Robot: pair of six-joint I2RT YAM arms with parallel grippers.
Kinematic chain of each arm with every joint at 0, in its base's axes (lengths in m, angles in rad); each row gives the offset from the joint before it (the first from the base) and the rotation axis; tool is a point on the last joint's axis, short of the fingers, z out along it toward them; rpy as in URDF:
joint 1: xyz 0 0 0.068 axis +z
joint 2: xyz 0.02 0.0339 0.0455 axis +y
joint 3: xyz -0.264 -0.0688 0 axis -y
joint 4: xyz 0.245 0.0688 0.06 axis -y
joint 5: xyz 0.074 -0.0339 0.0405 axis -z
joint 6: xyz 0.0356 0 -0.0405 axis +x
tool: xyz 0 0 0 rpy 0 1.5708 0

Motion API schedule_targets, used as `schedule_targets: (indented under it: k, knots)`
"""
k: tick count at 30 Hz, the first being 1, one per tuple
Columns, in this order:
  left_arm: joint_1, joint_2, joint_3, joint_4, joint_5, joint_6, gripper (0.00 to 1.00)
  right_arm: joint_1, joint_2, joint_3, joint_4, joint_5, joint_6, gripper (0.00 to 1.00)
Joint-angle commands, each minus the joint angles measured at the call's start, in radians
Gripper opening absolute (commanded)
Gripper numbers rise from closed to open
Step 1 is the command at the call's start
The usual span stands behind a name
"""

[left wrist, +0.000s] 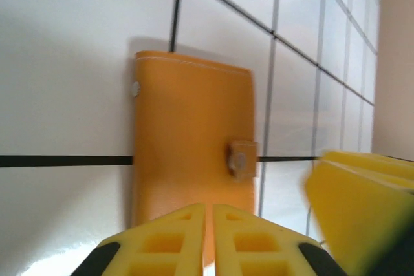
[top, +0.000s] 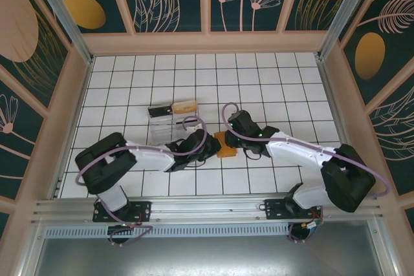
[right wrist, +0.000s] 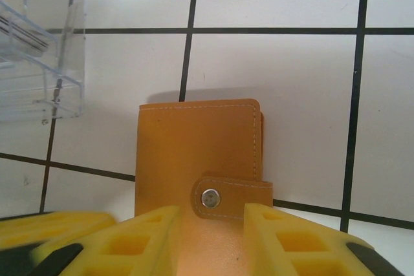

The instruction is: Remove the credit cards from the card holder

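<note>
Top external first: the card holder (top: 226,145) lies on the tiled table (top: 291,88), just off the clear tray's (top: 165,128) near right corner. Both arms meet over it, left gripper (top: 212,147) on one side, right gripper (top: 240,148) on the other. From up here the fingertips are lost under the dark wrist bodies, so how the jaws stand can't be read, and part of the holder is covered. At the tray's far end sit a dark piece (top: 158,111) and an orange-brown piece (top: 183,106), too small to name.

Left wrist: the holder reads clearly, closed flat, snap strap (left wrist: 240,158) fastened across its edge, its inside hidden. The left arm's fingers (left wrist: 174,237) are nearly together, a hairline between them, nothing gripped. Their tips overlap the holder's near edge; contact or not, I can't tell. A blurred yellow finger of the other arm juts in at the right, cut off by the frame.

Right wrist: jaws apart, straddling the holder's near end around the strap; whether they touch it is unclear. The tray's corner shows at upper left, thin flat layers inside, blurred through the plastic.
</note>
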Motion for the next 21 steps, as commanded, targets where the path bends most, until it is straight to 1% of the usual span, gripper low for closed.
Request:
schedule_targets:
  k: [1,3,8,14,19,21]
  knots:
    - [-0.008,-0.099,-0.042,-0.027,-0.071,0.01,0.19,0.024,0.046,0.055,-0.059,0.007,0.033,0.34]
    - [-0.012,-0.147,-0.082,-0.005,-0.096,0.005,0.19,0.045,0.072,0.074,-0.075,0.03,0.041,0.35]
    - [-0.014,-0.211,-0.113,-0.038,-0.138,0.015,0.21,0.067,0.169,0.129,-0.134,0.087,0.042,0.36]
    - [-0.012,-0.196,-0.119,-0.016,-0.12,0.011,0.22,0.069,0.229,0.15,-0.158,0.114,0.044,0.37]
    - [-0.013,-0.174,-0.102,-0.013,-0.105,0.025,0.22,0.069,0.264,0.143,-0.143,0.13,0.036,0.37]
    - [-0.013,-0.163,-0.091,-0.013,-0.099,0.027,0.22,0.069,0.279,0.142,-0.129,0.122,0.033,0.36]
